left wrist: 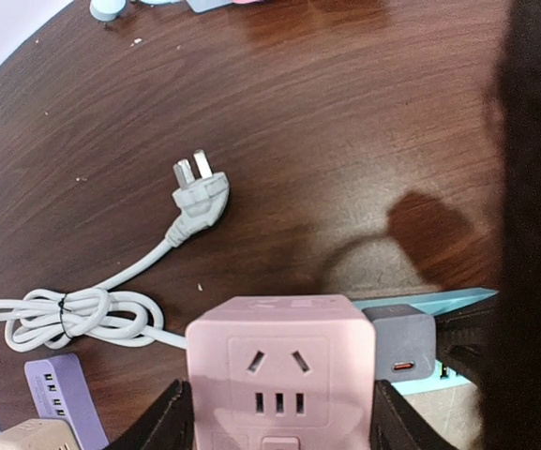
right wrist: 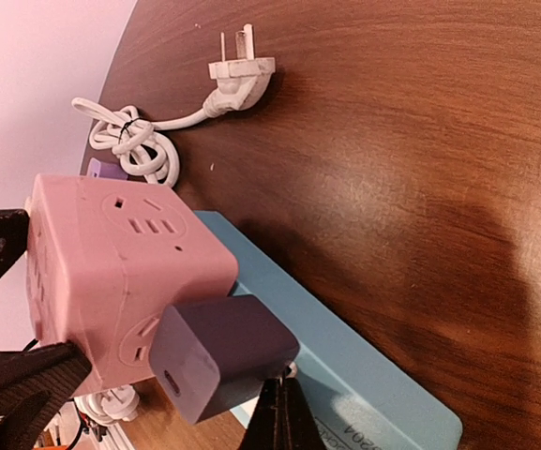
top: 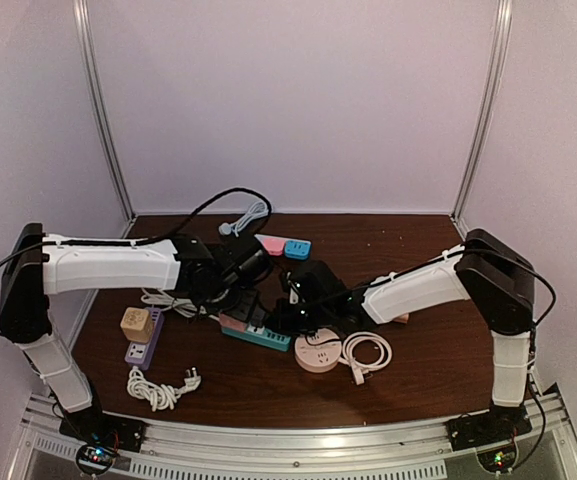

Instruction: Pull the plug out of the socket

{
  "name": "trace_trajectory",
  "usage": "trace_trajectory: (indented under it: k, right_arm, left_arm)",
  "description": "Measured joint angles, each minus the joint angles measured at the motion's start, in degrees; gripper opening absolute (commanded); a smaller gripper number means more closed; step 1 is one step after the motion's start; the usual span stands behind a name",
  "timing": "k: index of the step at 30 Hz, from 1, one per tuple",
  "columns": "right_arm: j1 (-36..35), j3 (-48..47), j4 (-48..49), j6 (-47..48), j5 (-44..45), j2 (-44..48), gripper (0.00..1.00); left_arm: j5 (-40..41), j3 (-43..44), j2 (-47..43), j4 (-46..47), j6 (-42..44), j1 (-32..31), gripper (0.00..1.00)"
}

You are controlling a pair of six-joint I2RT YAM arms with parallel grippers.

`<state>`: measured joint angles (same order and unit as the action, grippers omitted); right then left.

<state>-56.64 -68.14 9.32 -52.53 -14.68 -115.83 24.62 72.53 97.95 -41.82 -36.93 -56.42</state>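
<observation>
A pink cube socket (left wrist: pixel 279 375) sits between my left gripper's (left wrist: pixel 279 417) black fingers (left wrist: pixel 169 422), which are shut on its two sides. A grey plug (left wrist: pixel 403 342) stands at the cube's right side, seated in a teal power strip. In the right wrist view the cube (right wrist: pixel 111 272) and the grey plug (right wrist: pixel 218 352) stand on the teal power strip (right wrist: pixel 364 366). My right gripper (right wrist: pixel 281 398) has its fingers pressed together, tips right under the plug's lower edge, with nothing between them. In the top view both grippers meet at mid-table (top: pixel 268 305).
A white cable with a three-pin plug (left wrist: pixel 198 192) lies on the brown table. A purple strip (top: pixel 145 342) with a beige cube (top: pixel 136 322) is at the left. A round pink socket (top: pixel 318 353) and a coiled white cable (top: pixel 368 350) lie at the front. Pink and blue adapters (top: pixel 284 246) lie at the back.
</observation>
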Motion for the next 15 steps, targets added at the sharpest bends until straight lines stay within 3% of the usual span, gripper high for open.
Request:
trace_trajectory:
  k: [9,15]
  right_arm:
    - [0.0,-0.2,0.2,0.0,-0.2,-0.3,0.0]
    - [-0.1,-0.2,0.2,0.0,-0.3,-0.6,0.0]
  left_arm:
    - [1.5,-0.9,-0.2,0.6,-0.5,-0.7,0.27]
    - [-4.6,-2.2,-3.8,1.6,-1.0,3.3,0.27]
